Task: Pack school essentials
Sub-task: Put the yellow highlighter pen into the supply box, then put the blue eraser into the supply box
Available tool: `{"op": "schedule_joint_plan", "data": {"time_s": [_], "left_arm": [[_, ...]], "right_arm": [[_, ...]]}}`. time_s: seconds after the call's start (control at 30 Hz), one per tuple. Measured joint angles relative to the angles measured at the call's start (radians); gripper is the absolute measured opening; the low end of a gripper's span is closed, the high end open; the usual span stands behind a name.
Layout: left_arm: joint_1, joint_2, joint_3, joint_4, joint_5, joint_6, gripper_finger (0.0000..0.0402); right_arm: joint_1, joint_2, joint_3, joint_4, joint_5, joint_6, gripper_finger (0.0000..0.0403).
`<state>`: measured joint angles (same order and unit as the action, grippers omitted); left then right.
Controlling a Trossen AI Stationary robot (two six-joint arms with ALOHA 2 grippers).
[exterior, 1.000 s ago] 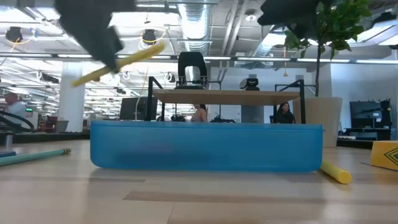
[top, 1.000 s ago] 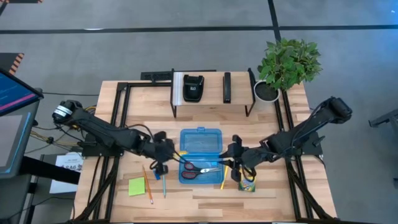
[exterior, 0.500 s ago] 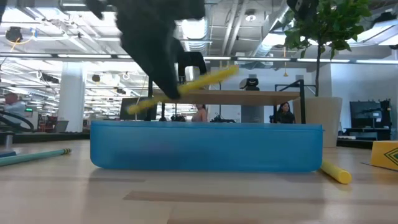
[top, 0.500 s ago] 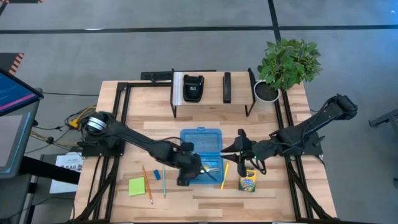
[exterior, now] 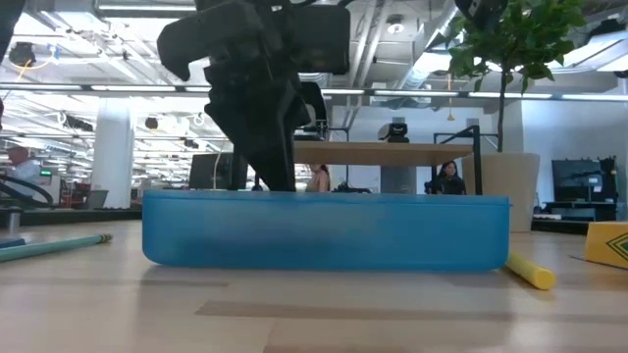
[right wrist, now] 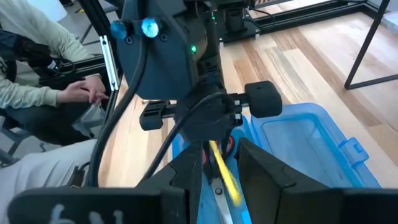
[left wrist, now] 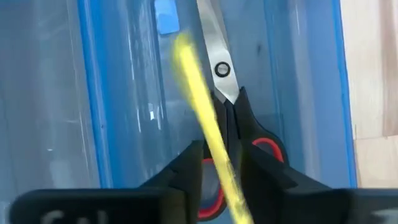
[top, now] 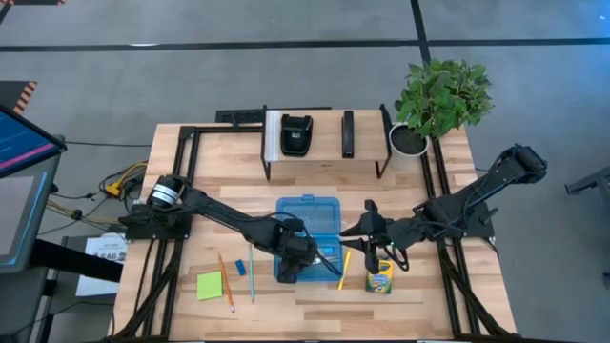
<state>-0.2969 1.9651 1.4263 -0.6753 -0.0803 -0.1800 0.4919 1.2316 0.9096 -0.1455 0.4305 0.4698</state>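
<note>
The left tool (top: pixel 297 259) is down in the case (top: pixel 308 211), its fingers apart, a yellow pencil (left wrist: pixel 205 130) blurred between them, seemingly just let go over the scissors (left wrist: pixel 233 118) on the case floor. The right tool (top: pixel 367 229) hangs beside the case, part-open on nothing I can see. Right of the case lie another yellow pencil (top: pixel 342 269) and the crayon box (top: pixel 379 281); left of it, the eraser (top: pixel 240 268), two pencils (top: pixel 226 282) and the green pad (top: pixel 210 286). The pencil drop is the step in hand; next, lift clear and fetch another item.
</note>
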Motion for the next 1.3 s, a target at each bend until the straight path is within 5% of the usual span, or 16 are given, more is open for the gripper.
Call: {"op": "schedule_joint_plan", "data": {"time_s": [0.2,0.37,0.7,0.83,1.03,1.3], "left_arm": [[0.0,-0.028,0.004,-0.061,-0.016,0.002,0.0146],[-0.045,-0.169,-0.058,-0.078,-0.151,-0.028,0.015],[-0.194,-0.66,-0.607,0.42,-0.222,-0.246,0.013],[-0.264,-0.776,-0.749,0.483,-0.275,-0.392,0.0121],[-0.357,-0.789,-0.792,0.376,-0.355,-0.629,0.0103],[-0.337,-0.696,-0.792,0.198,-0.303,-0.936,0.0098]], "right_arm": [[0.0,0.0,0.0,0.0,0.001,0.0,0.012],[0.006,0.0,0.0,-0.013,0.0,0.026,0.012],[0.004,0.0,0.0,-0.025,0.01,0.037,0.012],[-0.01,0.0,0.0,-0.026,0.013,0.037,0.012],[-0.031,0.0,0.0,-0.036,0.014,0.037,0.012],[-0.037,0.0,0.0,-0.04,0.014,0.035,0.012]]}}
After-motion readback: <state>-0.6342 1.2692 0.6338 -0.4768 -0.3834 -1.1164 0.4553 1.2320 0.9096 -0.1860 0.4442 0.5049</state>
